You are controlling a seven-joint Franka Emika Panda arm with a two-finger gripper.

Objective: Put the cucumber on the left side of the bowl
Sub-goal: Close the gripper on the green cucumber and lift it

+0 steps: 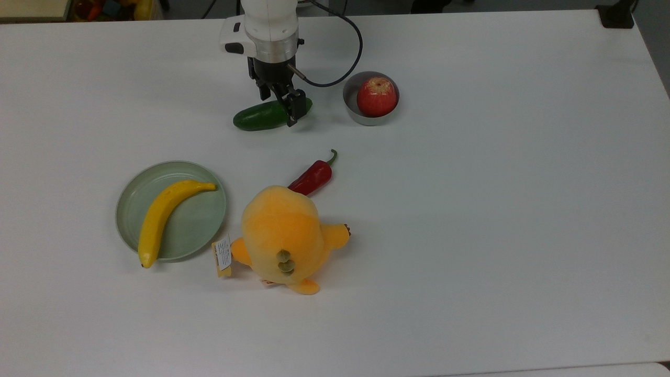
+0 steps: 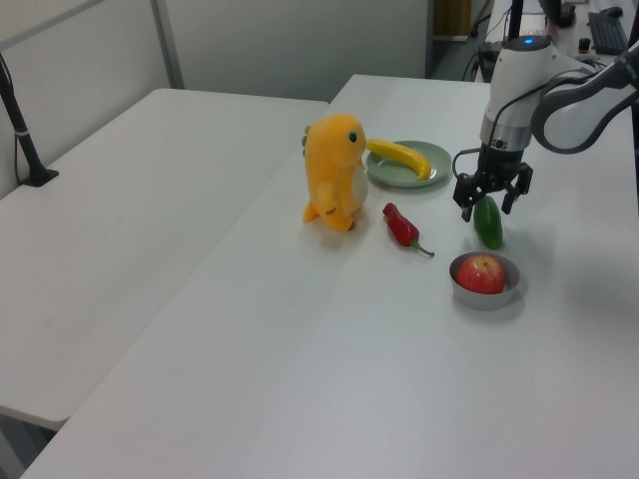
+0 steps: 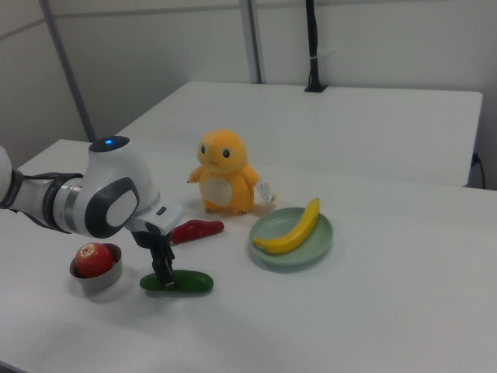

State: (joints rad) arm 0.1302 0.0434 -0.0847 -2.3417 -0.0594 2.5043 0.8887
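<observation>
The cucumber (image 1: pixel 260 115) is lying flat on the white surface (image 1: pixel 471 209), at the top view's left of the bowl (image 1: pixel 352 102) and a little apart from it. The gripper (image 1: pixel 285 104) is standing low over the cucumber's end nearer the bowl, with its fingers spread, one on each side of the cucumber. A red apple (image 1: pixel 377 96) is sitting inside the bowl. A red chili pepper (image 1: pixel 313 177) is lying nearer the orange plush toy (image 1: pixel 285 238).

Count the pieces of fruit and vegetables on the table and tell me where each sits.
4. The banana lies on the green plate, the apple in the metal bowl, the chili pepper beside the plush toy, and the cucumber under the tool.
</observation>
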